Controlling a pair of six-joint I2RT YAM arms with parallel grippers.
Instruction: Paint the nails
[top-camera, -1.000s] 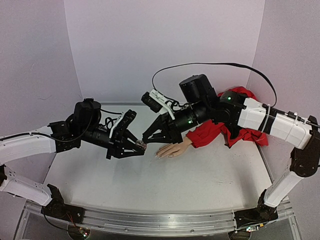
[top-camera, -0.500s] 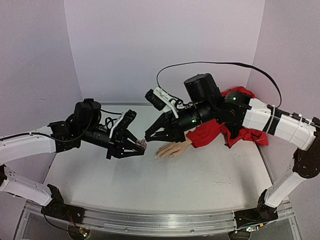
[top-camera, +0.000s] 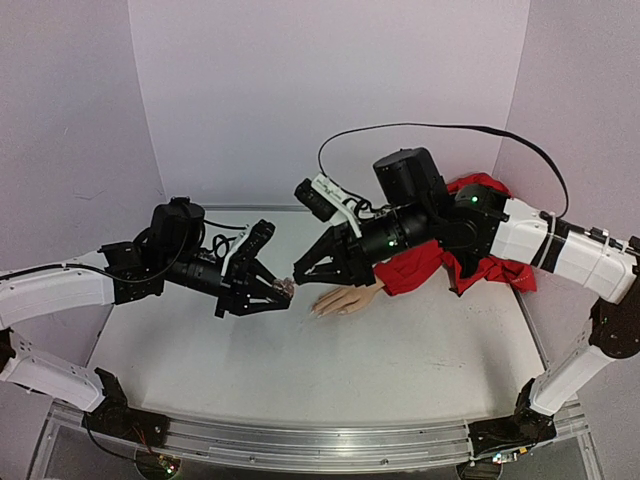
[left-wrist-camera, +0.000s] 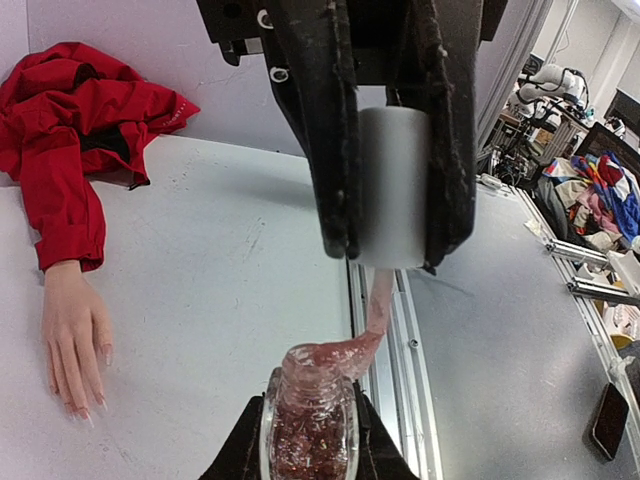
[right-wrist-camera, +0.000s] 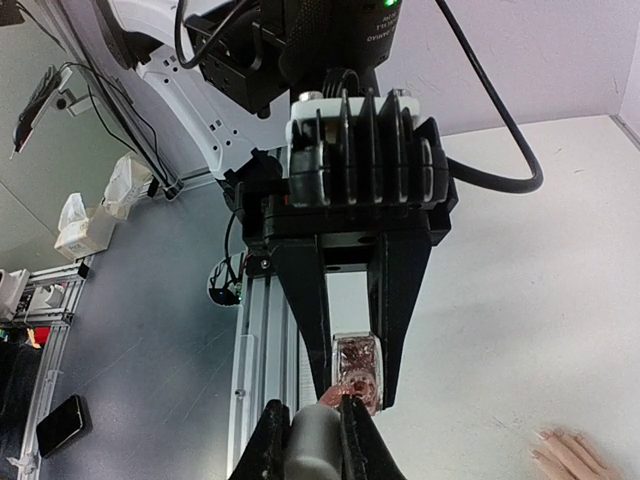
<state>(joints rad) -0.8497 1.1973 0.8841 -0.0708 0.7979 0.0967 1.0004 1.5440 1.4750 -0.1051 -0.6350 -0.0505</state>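
Left wrist view: found left end effector (top-camera: 281, 292) clamped on open glass bottle (left-wrist-camera: 308, 425) of red glitter polish. Found right end effector (top-camera: 298, 272) pinching white cap (left-wrist-camera: 392, 185), with coated brush (left-wrist-camera: 378, 300) at bottle neck. Located nails (left-wrist-camera: 83, 412) on mannequin hand (left-wrist-camera: 72, 335), palm down mid-table (left-wrist-camera: 220, 260).

bare table (top-camera: 330, 380) nearside of the nails (left-wrist-camera: 80, 408); bottle (top-camera: 285, 291) and cap (left-wrist-camera: 392, 185) beside

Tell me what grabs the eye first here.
At mid-table the left gripper clamps a glass bottle of red glitter polish while the right gripper holds its white cap, the coated brush bent at the bottle's mouth. Beside them lies a mannequin hand, palm down, in a red sleeve.
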